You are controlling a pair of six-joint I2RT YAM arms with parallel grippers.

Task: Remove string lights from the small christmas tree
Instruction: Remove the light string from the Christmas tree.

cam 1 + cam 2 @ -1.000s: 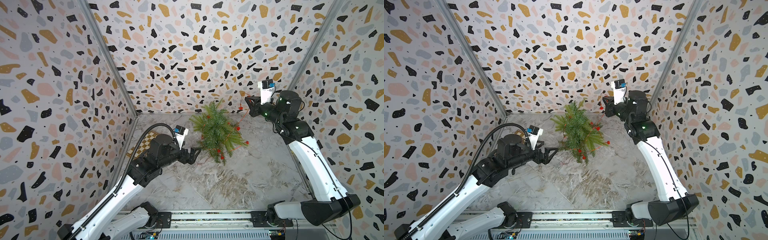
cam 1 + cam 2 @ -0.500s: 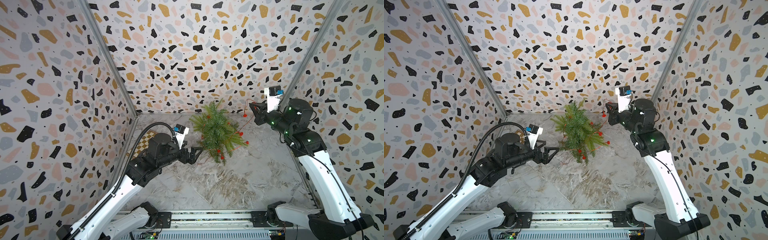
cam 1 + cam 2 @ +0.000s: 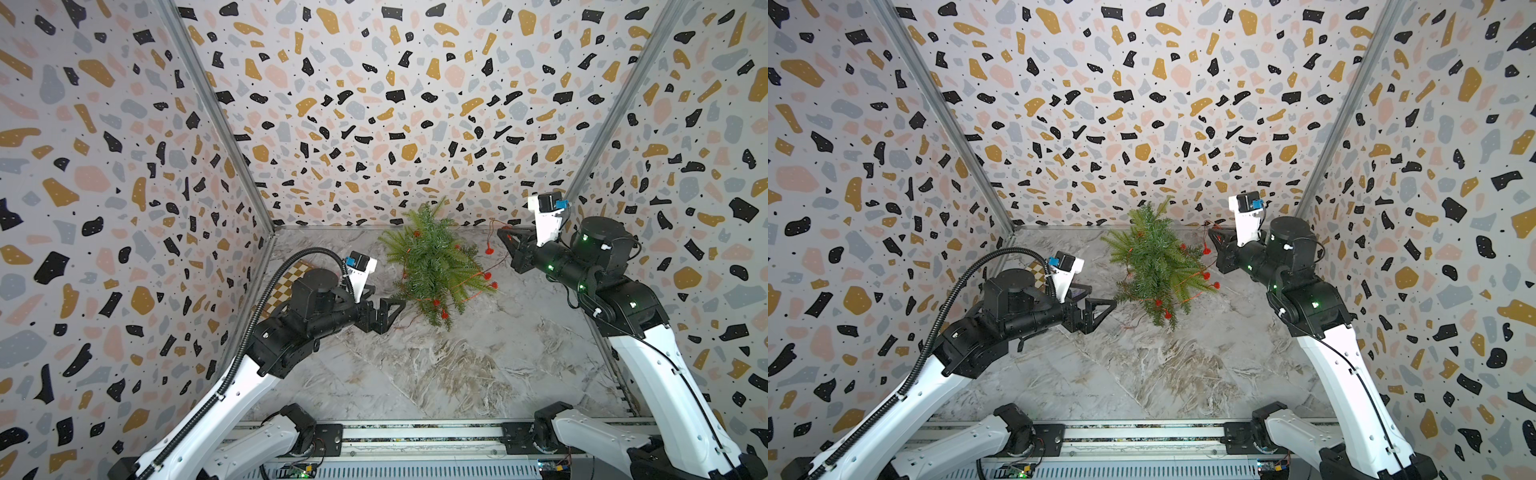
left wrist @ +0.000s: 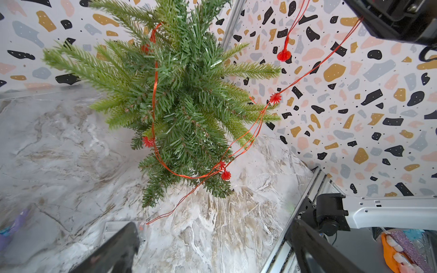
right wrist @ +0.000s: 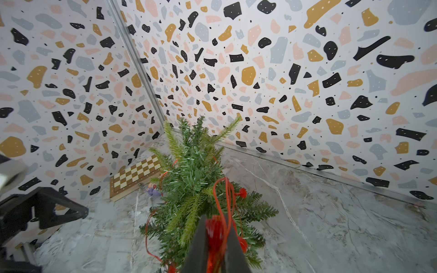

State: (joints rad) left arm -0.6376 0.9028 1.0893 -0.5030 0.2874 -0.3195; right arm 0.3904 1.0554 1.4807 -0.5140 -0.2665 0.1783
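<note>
Red string lights loop your small christmas tree; your raised right gripper grasps them, and your left gripper hovers released.

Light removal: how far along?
Done: one stretch of the red-bulbed copper-wire string lights hangs clear of the small green artificial christmas tree. In hand: right gripper shut on that strand. To do: several loops wrap the branches; left gripper open beside the tree.

Holds left gripper spread wide, arm outstretched low; pinches string lights between the jaws of raised right gripper.
</note>
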